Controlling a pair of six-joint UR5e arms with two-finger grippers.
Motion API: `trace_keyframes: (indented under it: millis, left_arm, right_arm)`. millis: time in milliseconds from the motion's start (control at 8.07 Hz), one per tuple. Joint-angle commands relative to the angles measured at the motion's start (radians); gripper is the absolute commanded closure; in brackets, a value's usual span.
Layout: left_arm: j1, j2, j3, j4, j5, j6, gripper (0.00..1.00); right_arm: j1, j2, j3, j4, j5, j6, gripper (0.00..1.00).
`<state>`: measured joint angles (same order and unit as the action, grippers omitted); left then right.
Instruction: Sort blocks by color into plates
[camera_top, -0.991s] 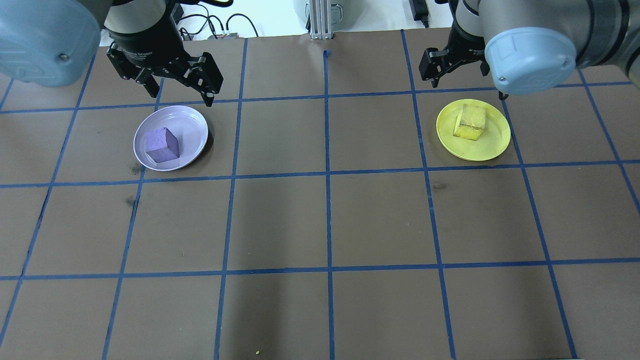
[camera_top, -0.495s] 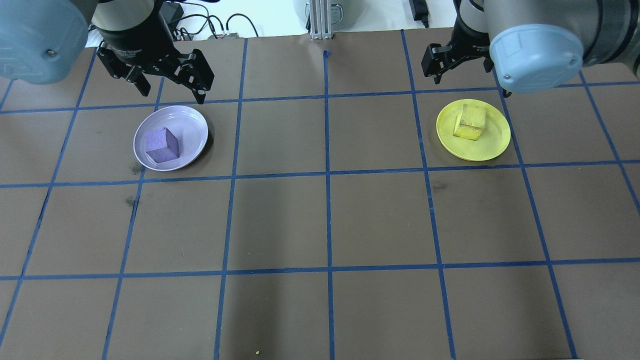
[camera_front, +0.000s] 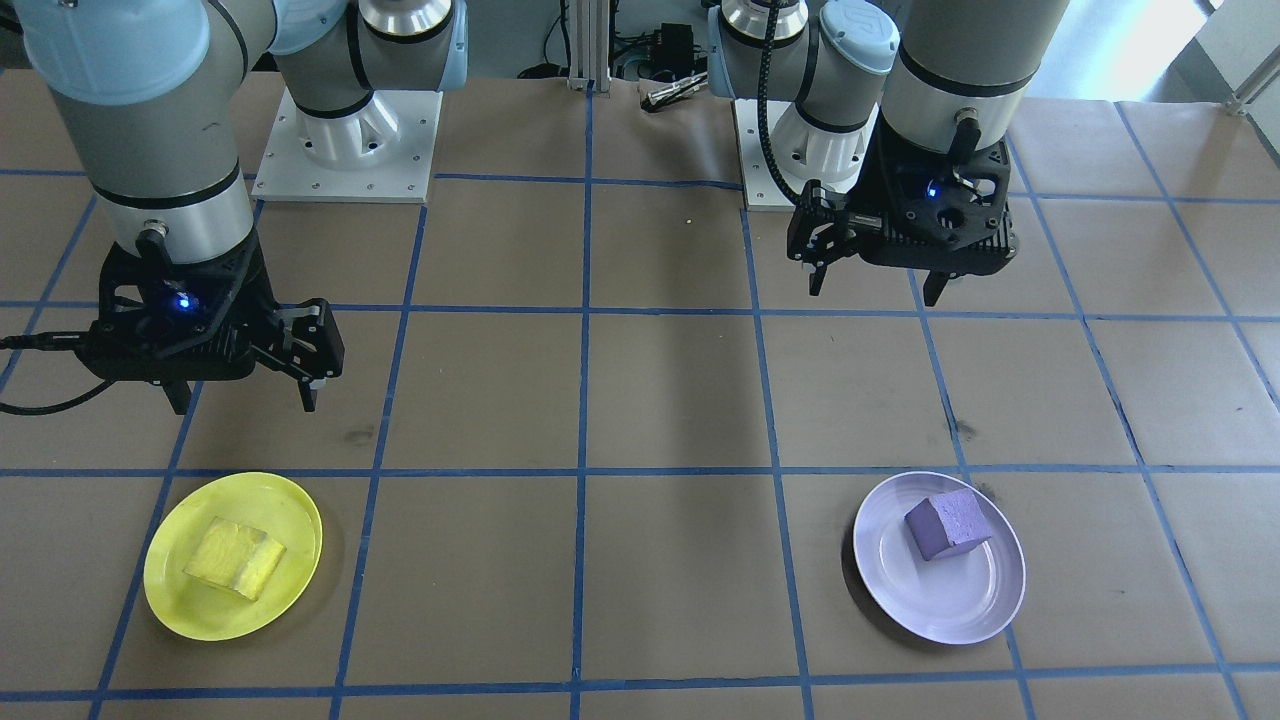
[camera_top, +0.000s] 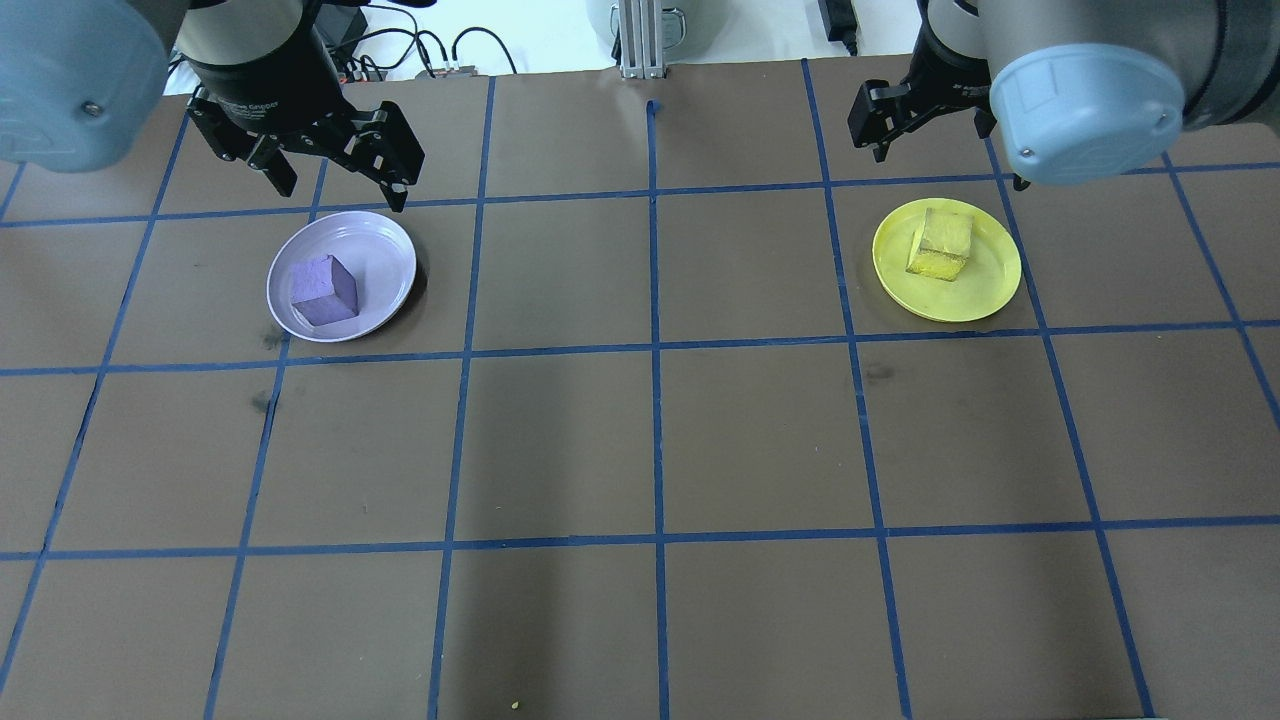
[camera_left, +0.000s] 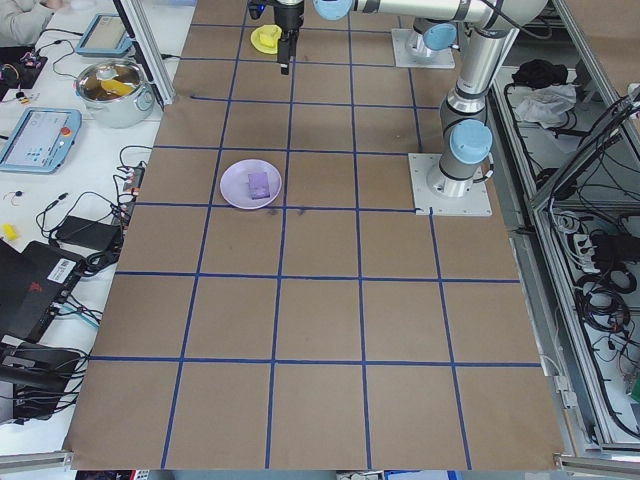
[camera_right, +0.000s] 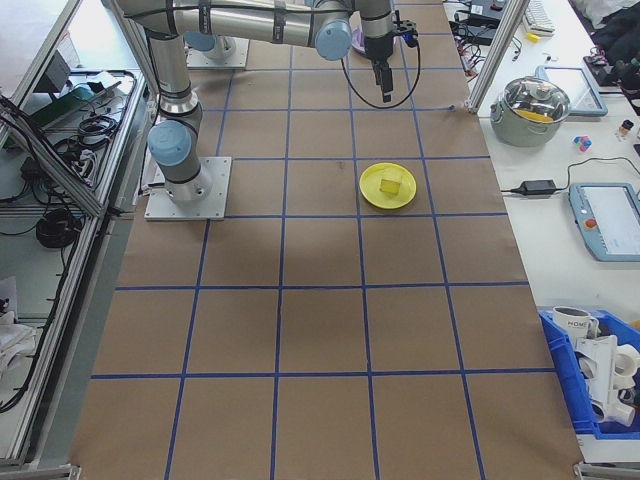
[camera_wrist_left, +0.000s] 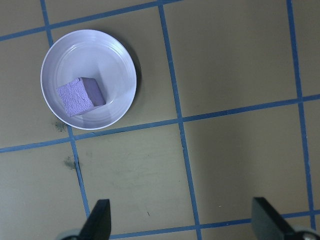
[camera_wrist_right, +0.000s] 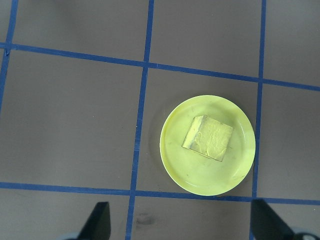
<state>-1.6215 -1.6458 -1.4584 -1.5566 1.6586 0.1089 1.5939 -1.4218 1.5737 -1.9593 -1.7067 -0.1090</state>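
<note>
A purple block (camera_top: 323, 290) lies in the lavender plate (camera_top: 385, 240) on the table's left side. My left gripper (camera_top: 340, 190) hangs open and empty beyond the plate's far rim, raised above the table. From the left wrist view the purple block (camera_wrist_left: 81, 96) and its plate (camera_wrist_left: 90, 50) sit well ahead of the spread fingertips. On the right, a yellow block (camera_top: 942, 245) rests in the yellow plate (camera_top: 985, 290). My right gripper (camera_front: 245, 405) is open, empty and held short of that plate (camera_front: 200, 610).
Brown paper with a blue tape grid covers the table. The two arm bases (camera_front: 345, 150) (camera_front: 800, 150) stand at the robot's edge. Cables (camera_top: 450, 50) and a metal post (camera_top: 640, 40) lie past the far edge. A pot (camera_right: 540, 105) and tablets sit off the table.
Both grippers have barely moved, staying open. Blocks and plates have not moved.
</note>
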Motion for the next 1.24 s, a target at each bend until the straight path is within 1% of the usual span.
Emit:
trace_keyframes:
  millis: [0,248,372,495,619,867,991,1115]
  left_arm:
    - [0.0,0.003,0.0,0.0,0.001,0.0,0.0]
    - [0.002,0.003,0.0,0.0,0.0,0.0,0.0]
    - [0.003,0.004,0.0,0.0,0.001,0.003,0.0]
    - [0.002,0.004,0.0,0.0,0.0,0.002,0.0]
    - [0.002,0.003,0.0,0.0,0.0,0.002,0.0]
    - [0.002,0.004,0.0,0.0,0.0,0.002,0.0]
    - [0.002,0.004,0.0,0.0,0.0,0.002,0.0]
    - [0.002,0.004,0.0,0.0,0.0,0.002,0.0]
  right_arm:
    - [0.0,-0.022,0.0,0.0,-0.004,-0.001,0.0]
    - [0.0,-0.025,0.0,-0.004,0.013,0.012,0.0]
    - [-0.002,-0.037,0.0,-0.004,-0.007,0.012,0.0]
    - [-0.003,-0.039,0.002,-0.001,-0.011,0.012,0.0]
    - [-0.005,-0.048,0.002,0.003,0.002,-0.004,0.0]
    - [-0.005,-0.049,0.008,0.0,0.002,-0.005,0.0]
    - [-0.005,-0.051,0.008,0.007,-0.011,-0.004,0.0]
    - [-0.005,-0.051,0.009,0.005,-0.013,-0.001,0.0]
